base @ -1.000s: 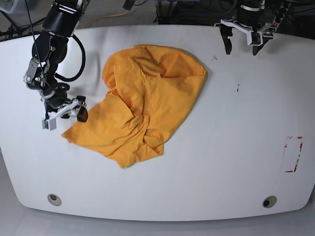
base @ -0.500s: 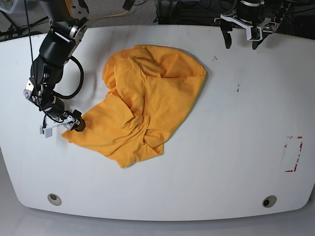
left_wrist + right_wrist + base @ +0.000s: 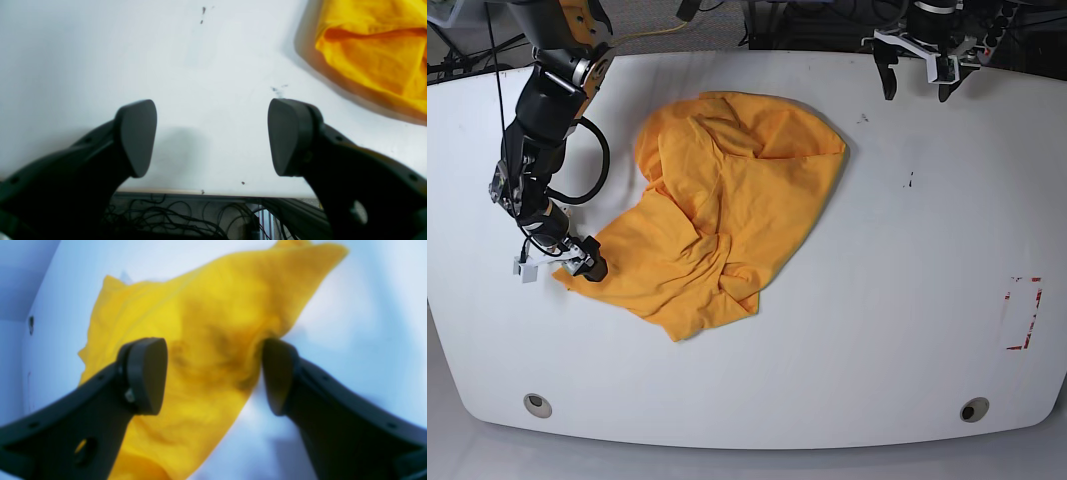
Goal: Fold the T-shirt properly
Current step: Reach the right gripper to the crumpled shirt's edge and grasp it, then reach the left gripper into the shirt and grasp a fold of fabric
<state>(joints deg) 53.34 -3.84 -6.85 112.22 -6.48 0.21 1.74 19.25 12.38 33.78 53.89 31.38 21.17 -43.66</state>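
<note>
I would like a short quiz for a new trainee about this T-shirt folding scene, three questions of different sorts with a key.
1. True or false: the left gripper is gripping the T-shirt.
2. Multiple choice: where is the right gripper? A) over the red marking B) at the T-shirt's corner C) at the table's far edge
3. Fill in: the T-shirt lies ____ on the table.

Key
1. False: its jaws are open over bare table at the far edge.
2. B: its jaws are open with cloth between them.
3. Crumpled.
</note>
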